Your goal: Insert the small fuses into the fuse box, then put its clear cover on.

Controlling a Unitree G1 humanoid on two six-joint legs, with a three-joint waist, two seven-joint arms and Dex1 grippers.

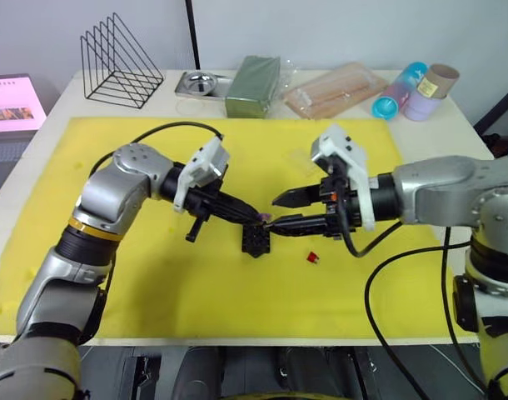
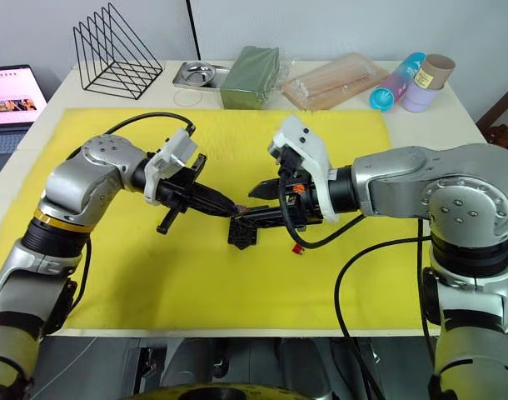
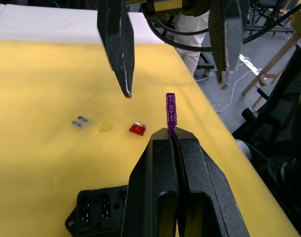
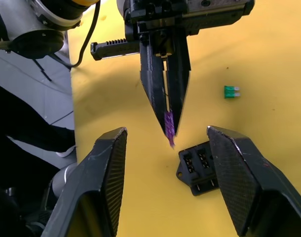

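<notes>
While your two arms met over the middle of the yellow mat (image 1: 196, 308), the left gripper (image 3: 171, 136) had its fingers pressed together on the purple fuse (image 3: 170, 112), which stuck out past the fingertips. It hung well higher than the fuse box (image 1: 256, 242), a small black block lying on the mat. Facing it, your right gripper (image 4: 166, 143) stood half open and held nothing, one finger to each side of the purple fuse. The red fuse (image 1: 313, 258) lay on the mat near the box. The grey fuse (image 3: 80, 121) lay beside the red one. The green fuse (image 4: 231, 91) lay apart from the box.
</notes>
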